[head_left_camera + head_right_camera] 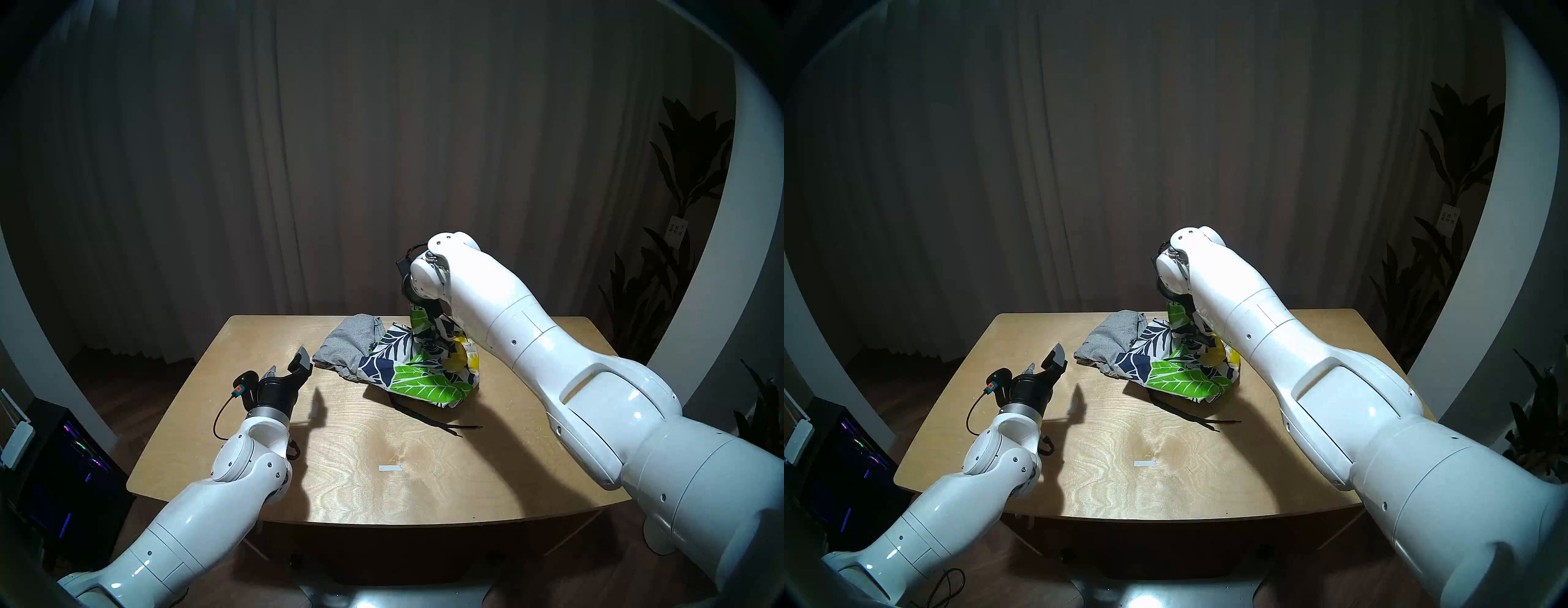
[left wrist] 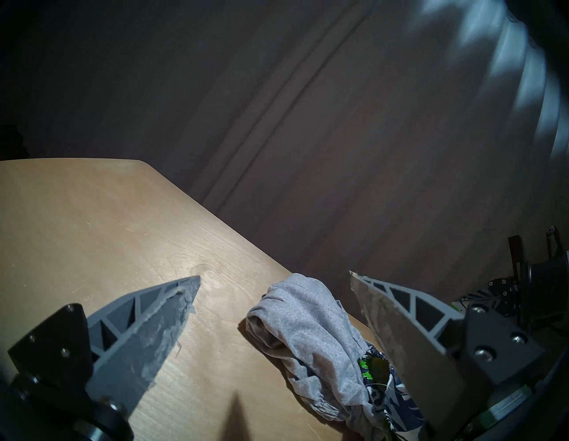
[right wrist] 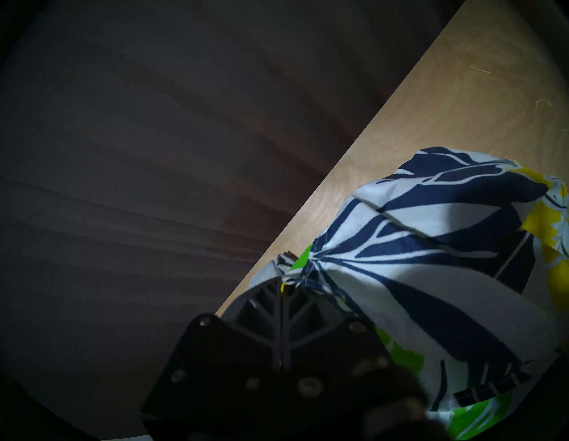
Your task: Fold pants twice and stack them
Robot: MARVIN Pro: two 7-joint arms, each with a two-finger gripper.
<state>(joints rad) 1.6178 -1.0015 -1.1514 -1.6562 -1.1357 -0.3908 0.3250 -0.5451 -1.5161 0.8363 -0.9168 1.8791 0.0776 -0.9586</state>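
Two crumpled pairs of shorts lie at the far middle of the wooden table (image 1: pixel 382 501). The grey jersey pair (image 1: pixel 348 344) (image 1: pixel 1110 339) (image 2: pixel 311 332) lies to the left, partly under the floral pair (image 1: pixel 415 369) (image 1: pixel 1178 369) (image 3: pixel 431 246). My right gripper (image 1: pixel 424 316) (image 1: pixel 1183 310) (image 3: pixel 286 258) is shut on a bunch of the floral fabric and holds that part up off the table. A black drawstring (image 1: pixel 428 418) trails toward me. My left gripper (image 1: pixel 287 361) (image 1: pixel 1043 357) (image 2: pixel 275 275) hovers open just left of the grey pair, holding nothing.
A small white tape mark (image 1: pixel 389 468) sits on the near middle of the table. A dark curtain hangs behind the far edge. A computer case with lights (image 1: pixel 63 458) stands on the floor at the left. Potted plants (image 1: pixel 679 170) stand at the right.
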